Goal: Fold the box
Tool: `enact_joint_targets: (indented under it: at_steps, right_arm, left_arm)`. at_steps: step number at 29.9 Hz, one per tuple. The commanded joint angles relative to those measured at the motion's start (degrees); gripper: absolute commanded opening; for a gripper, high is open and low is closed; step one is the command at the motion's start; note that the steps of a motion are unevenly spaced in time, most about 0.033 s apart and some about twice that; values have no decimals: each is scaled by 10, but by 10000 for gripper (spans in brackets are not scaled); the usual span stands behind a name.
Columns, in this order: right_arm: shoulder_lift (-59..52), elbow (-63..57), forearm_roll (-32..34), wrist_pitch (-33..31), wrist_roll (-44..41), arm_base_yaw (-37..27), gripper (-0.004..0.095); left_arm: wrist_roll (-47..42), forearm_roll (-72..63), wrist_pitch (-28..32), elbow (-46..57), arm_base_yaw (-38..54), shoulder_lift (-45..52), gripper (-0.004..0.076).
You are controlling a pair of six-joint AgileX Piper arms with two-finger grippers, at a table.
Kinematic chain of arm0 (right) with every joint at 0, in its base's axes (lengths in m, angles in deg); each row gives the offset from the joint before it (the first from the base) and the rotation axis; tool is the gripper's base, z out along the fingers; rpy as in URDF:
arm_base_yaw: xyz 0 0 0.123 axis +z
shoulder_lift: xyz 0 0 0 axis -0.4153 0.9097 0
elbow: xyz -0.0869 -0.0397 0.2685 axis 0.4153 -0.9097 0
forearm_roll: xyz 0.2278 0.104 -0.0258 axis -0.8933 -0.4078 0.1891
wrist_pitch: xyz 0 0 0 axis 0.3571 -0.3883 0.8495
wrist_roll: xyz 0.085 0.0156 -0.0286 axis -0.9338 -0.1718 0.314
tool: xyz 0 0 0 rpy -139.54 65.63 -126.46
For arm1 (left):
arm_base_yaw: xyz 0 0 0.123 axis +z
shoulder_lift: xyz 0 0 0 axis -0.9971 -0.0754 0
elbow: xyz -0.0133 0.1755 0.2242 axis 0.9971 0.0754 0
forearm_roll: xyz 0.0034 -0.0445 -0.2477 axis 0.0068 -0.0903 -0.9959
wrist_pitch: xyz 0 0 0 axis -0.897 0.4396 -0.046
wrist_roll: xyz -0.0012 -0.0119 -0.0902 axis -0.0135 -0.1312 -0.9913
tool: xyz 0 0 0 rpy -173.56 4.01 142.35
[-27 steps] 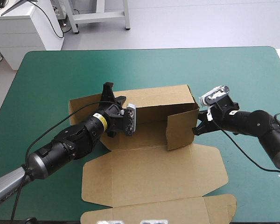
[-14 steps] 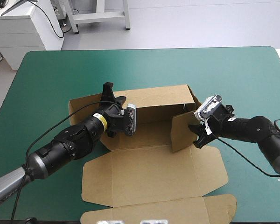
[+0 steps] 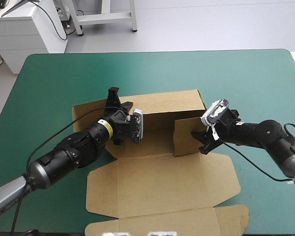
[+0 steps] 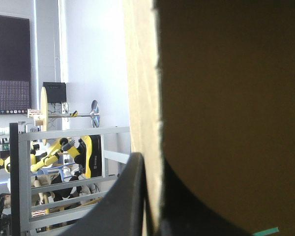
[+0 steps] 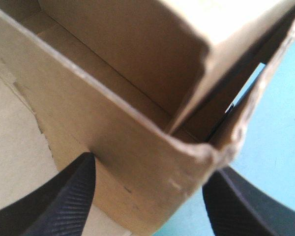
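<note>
Judging by its thin, creased board, the box [image 3: 157, 182] looked light and stiff but easily dented, and best gripped on a wall's edge near a fold. It sat mid-table on the teal-green cover [image 3: 236, 78], with its back wall raised and its lid flat toward the near edge. The left gripper [image 4: 152, 167] was pinched almost closed on the back wall's edge. The right gripper [image 5: 152, 169] stood spread wide, straddling the upright right-hand flap without clamping it. No brand, label or writing was legible.

The left arm [image 3: 78, 150] is stretched in from the near left, jaws pinched on the box [image 3: 162, 103]. The right arm [image 3: 263, 132] is bent in from the right, jaws held wide apart.
</note>
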Motion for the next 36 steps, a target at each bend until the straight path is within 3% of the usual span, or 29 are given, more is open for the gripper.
enact_joint_targets:
  at_steps: [1,8,12,15,22,27,31,33,36]
  right_arm:
    - [2,13,-34,60,14,14,612]
    - [17,15,-35,59,11,17,598]
    - [22,15,-35,56,1,19,541]
    - [23,15,-34,48,1,22,442]
    - [23,15,-33,3,2,23,12]
    - [23,15,-34,-10,2,23,-19]
    - [23,15,-34,-17,2,23,-19]
    - [23,15,-35,-2,-13,23,-19]
    - [23,15,-34,25,-46,23,-18]
  left_arm:
    - [-3,-33,4,-6,-4,10,-8]
    - [3,-47,12,-6,-5,5,-8]
    - [3,-52,10,-5,-24,-8,-8]
    - [3,-50,14,-5,-42,-17,-8]
    - [1,-45,37,-5,-44,-18,-8]
    - [1,-45,38,-5,-44,-18,-6]
    - [-2,-49,40,-5,-44,-11,76]
    - [-2,-57,45,-5,-44,-4,159]
    - [-2,-85,47,-5,-45,16,355]
